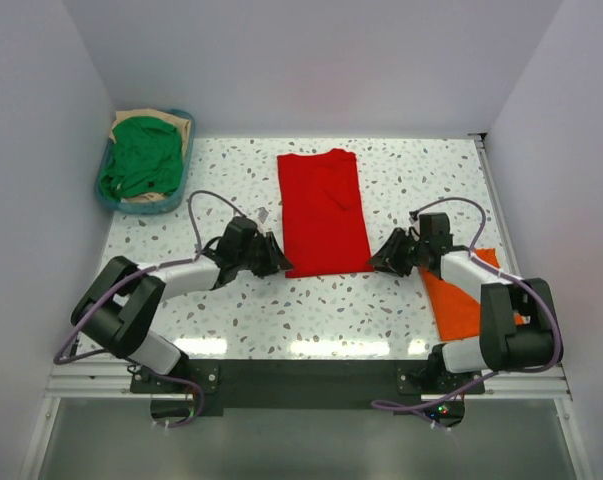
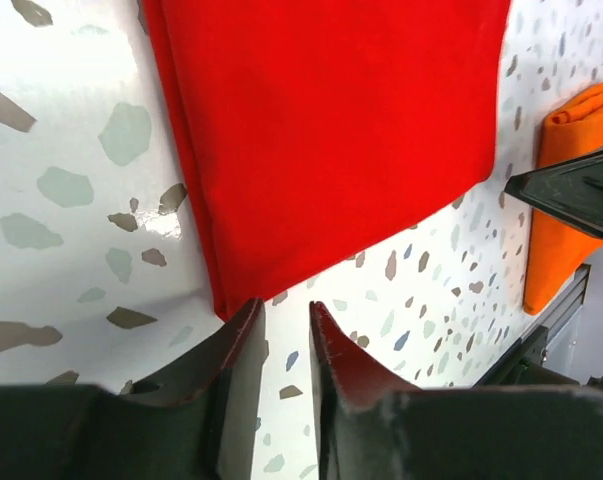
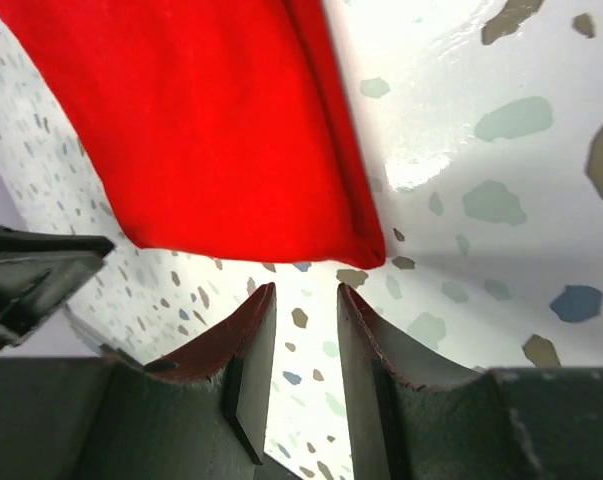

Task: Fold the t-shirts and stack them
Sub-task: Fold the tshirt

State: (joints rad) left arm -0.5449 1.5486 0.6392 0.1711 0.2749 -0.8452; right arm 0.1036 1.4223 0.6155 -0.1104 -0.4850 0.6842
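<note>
A bright red t-shirt (image 1: 324,210), folded into a long narrow rectangle, lies flat at the centre of the table (image 1: 311,310), its short hem toward the arms. The left gripper (image 1: 279,262) sits low at the shirt's near left corner. In the left wrist view its jaws stand narrowly apart with only speckled tabletop between them, and the cloth's corner (image 2: 221,300) lies just beyond the tips (image 2: 281,305). The right gripper (image 1: 376,262) mirrors it at the near right corner, its jaws also slightly parted around nothing (image 3: 306,290), the red hem (image 3: 201,130) just ahead of them. A folded orange t-shirt (image 1: 459,300) rests on the table's right side, partly under the right arm, and shows as a neat stacked edge in the left wrist view (image 2: 561,200). At the far left corner a teal basket (image 1: 103,200) holds a crumpled green t-shirt (image 1: 141,160) heaped on top of a tan one (image 1: 171,125), which peeks out at the rim. The tabletop is white with grey and brown terrazzo flecks, glossy under the light, and plain white walls (image 1: 311,60) enclose it on three sides.
</note>
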